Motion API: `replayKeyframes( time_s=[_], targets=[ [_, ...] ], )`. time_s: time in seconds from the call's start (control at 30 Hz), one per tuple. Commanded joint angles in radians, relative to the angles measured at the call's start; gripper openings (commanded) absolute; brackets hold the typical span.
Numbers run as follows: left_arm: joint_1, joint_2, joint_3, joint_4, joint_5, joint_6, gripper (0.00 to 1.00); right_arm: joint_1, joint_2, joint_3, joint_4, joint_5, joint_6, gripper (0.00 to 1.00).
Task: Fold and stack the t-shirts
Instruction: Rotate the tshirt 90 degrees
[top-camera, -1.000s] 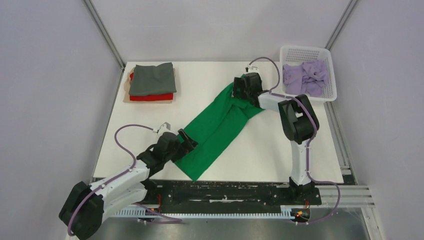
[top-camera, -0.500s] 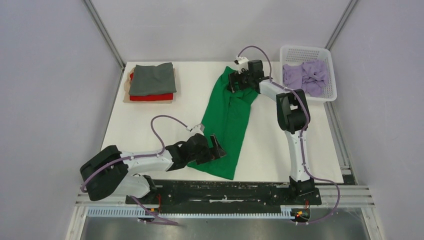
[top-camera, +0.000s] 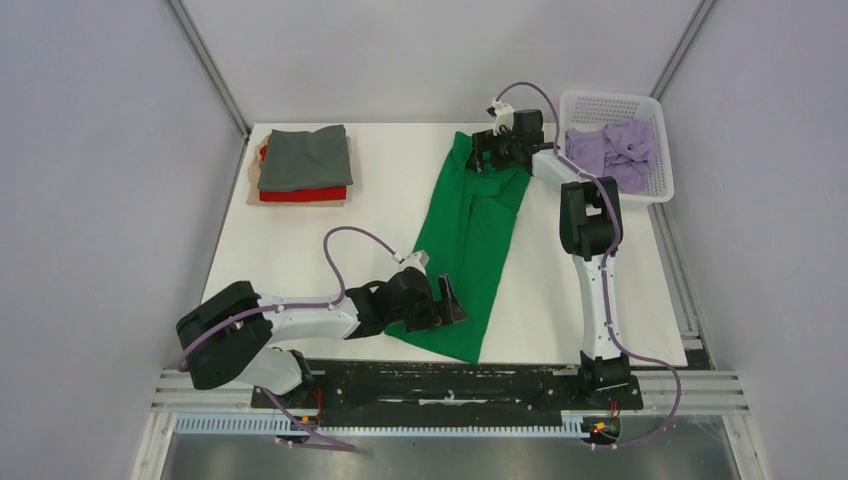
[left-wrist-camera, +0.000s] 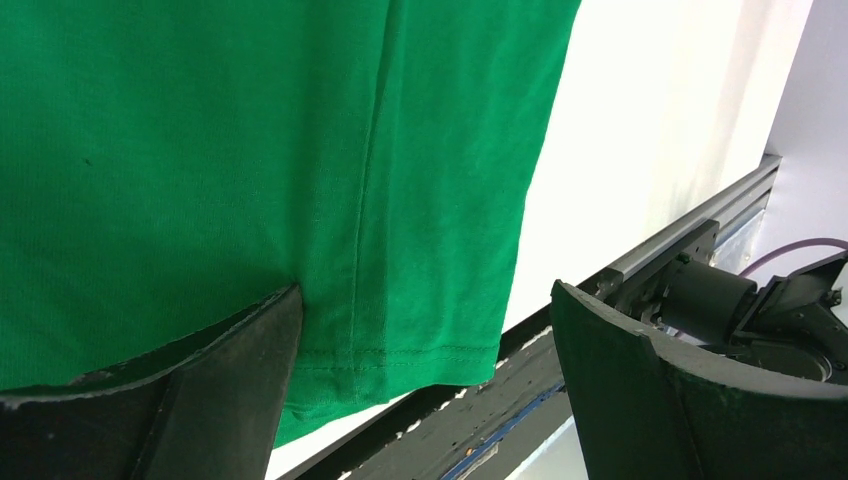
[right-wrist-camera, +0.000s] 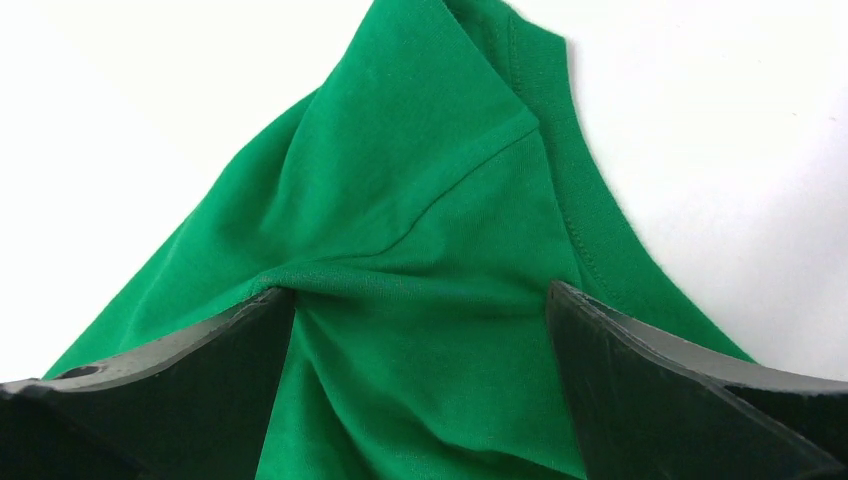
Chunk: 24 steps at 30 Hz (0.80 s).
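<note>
The bright green t-shirt lies in a long narrow strip on the white table, running from the far edge to the near edge. My left gripper is open over its near hem; in the left wrist view the left finger rests on the cloth. My right gripper is open over the shirt's far end, and its wrist view shows bunched green cloth between the spread fingers. A folded stack sits far left: dark grey shirt on a red one on a tan one.
A white basket at the far right holds a crumpled lilac shirt. The black rail runs along the table's near edge, just below the green hem. Grey walls close in both sides.
The green shirt has swung from a diagonal to nearly straight, far to near. My left gripper moved right along the near edge; my right gripper moved farther back.
</note>
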Motion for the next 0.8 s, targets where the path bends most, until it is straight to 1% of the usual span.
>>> replayKeyframes(
  time_s=[0.0, 0.13, 0.27, 0.4, 0.47, 0.53, 0.6, 0.67, 0.77],
  targets=[
    [-0.020, 0.055, 0.032, -0.104, 0.047, 0.057, 1.00, 0.006, 0.043, 0.005, 0.092, -0.086, 0.107, 0.98],
    [-0.017, 0.065, 0.060, -0.176, 0.019, 0.062, 1.00, 0.037, 0.071, 0.022, 0.149, -0.115, 0.153, 0.98],
    [-0.015, 0.058, 0.062, -0.180, -0.018, 0.062, 1.00, 0.068, 0.116, 0.065, 0.228, -0.105, 0.202, 0.98],
    [-0.014, 0.060, 0.067, -0.178, -0.025, 0.065, 1.00, 0.082, 0.136, 0.057, 0.379, -0.128, 0.301, 0.98],
    [-0.014, 0.049, 0.073, -0.184, -0.033, 0.072, 1.00, 0.085, 0.129, 0.070, 0.401, -0.143, 0.314, 0.98],
    [-0.015, 0.024, 0.079, -0.201, -0.054, 0.083, 1.00, 0.085, 0.081, 0.052, 0.385, -0.150, 0.288, 0.98],
    [-0.015, -0.015, 0.083, -0.214, -0.072, 0.099, 1.00, 0.085, -0.005, -0.003, 0.356, -0.122, 0.231, 0.98],
    [-0.014, -0.071, 0.082, -0.235, -0.095, 0.116, 1.00, 0.086, -0.108, -0.056, 0.327, -0.058, 0.176, 0.98],
    [-0.015, -0.173, 0.073, -0.282, -0.117, 0.149, 1.00, 0.085, -0.258, -0.117, 0.291, 0.035, 0.140, 0.98]
  ],
)
